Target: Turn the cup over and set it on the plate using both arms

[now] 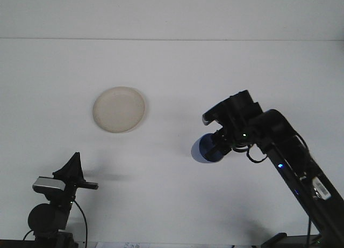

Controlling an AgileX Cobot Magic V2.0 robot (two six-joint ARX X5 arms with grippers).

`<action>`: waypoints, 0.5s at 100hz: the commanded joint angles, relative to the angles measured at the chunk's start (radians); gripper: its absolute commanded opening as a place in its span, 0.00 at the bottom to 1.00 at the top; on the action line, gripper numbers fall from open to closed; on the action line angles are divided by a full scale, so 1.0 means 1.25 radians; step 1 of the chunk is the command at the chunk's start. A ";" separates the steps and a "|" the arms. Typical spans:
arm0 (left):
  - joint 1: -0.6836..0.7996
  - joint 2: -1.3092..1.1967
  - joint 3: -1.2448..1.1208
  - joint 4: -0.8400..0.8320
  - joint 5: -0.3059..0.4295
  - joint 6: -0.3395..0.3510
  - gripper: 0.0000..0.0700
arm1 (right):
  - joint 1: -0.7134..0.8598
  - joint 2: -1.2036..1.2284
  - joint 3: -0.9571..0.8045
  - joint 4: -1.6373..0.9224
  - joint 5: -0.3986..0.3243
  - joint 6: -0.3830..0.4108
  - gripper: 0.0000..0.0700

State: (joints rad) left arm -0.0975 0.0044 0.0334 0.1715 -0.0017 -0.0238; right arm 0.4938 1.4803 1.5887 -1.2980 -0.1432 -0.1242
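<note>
Nearest the camera, at the bottom left, the left gripper sits low over the white table, well apart from the cream plate and on the near side of it. Its dark fingers rise together to a single point, pressed against each other with nothing between them, and a small silver wrist camera is mounted just under it.

To the right of the plate, the right arm reaches up from the bottom right corner and bends over the table. The right gripper at its end is clamped on the blue cup, which is carried in the air, off the table surface. The cup lies tilted, its rounded end pointing down and toward the plate, its other end hidden in the gripper's dark body; whether that hidden end is the mouth cannot be told. The cup is well to the right of the plate and a little nearer the camera than it. A small blue light shows on the arm behind the gripper.

Farthest of all, the plate lies flat on the table, round and shallow, with nothing in it. Beyond the plate the table runs on to a pale back edge.
</note>
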 commanded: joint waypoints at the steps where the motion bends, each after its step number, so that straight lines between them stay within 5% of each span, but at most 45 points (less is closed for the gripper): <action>1: 0.001 -0.001 -0.015 0.008 0.002 0.003 0.02 | 0.020 0.040 0.013 -0.020 0.023 -0.010 0.00; 50: 0.001 -0.001 -0.015 0.008 0.002 0.003 0.02 | 0.102 0.197 0.013 -0.052 0.053 -0.012 0.00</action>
State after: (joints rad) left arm -0.0975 0.0044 0.0334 0.1715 -0.0017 -0.0242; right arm 0.6090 1.6974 1.5875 -1.3407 -0.0772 -0.1314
